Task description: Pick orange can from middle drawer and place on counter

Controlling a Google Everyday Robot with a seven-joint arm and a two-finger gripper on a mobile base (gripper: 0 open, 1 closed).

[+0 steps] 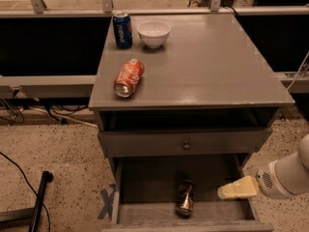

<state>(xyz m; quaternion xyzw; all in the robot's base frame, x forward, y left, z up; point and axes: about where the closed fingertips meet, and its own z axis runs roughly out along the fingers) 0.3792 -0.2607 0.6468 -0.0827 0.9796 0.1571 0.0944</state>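
The orange can [185, 198], dark bronze with silver ends, lies on its side on the grey floor of the open middle drawer [145, 187], near the front centre. My gripper [228, 191], cream-coloured on a white arm, hangs over the drawer's right side. It is level with the can and a short way to its right, not touching it. The counter [207, 62] is the broad grey cabinet top above.
A bright orange-red can [129, 77] lies on its side at the counter's left front. A blue can [122, 29] and a white bowl [153, 34] stand at the back left. A closed drawer front with a round knob [186, 144] sits above the open drawer. A black pole [41, 197] lies on the floor at left.
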